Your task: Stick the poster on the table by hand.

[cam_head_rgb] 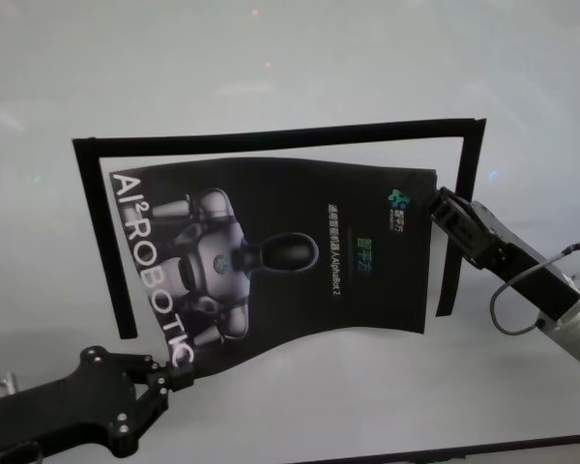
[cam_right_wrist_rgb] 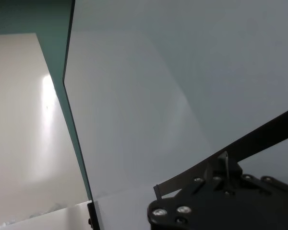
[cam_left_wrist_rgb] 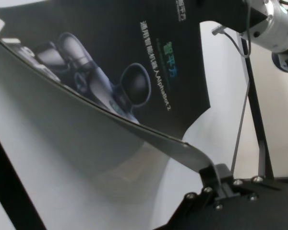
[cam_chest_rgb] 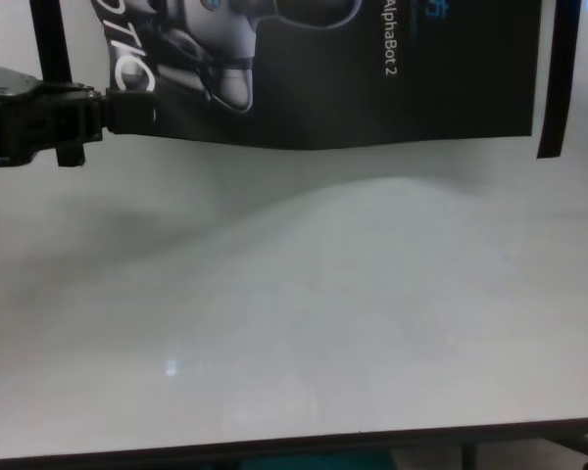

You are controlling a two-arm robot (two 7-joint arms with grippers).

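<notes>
- Poster [cam_head_rgb: 271, 261]: thin, glossy black sheet, held bowed above the pale desk [cam_head_rgb: 290, 58] inside a black tape outline [cam_head_rgb: 271, 130].
- Left pincer [cam_head_rgb: 169, 379] clamps its near-left corner; right pincer [cam_head_rgb: 435, 205] clamps the far-right edge.
- Judged light, limp, slippery; grip it at the corners.

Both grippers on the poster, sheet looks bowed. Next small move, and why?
Probably lower both arms together to lay the poster flat inside the tape outline. The left gripper pinches its near-left corner, the right gripper its far-right edge, and the chest view shows the sheet lifted off the table with shadow beneath. It already sits roughly within the frame, slightly skewed.
</notes>
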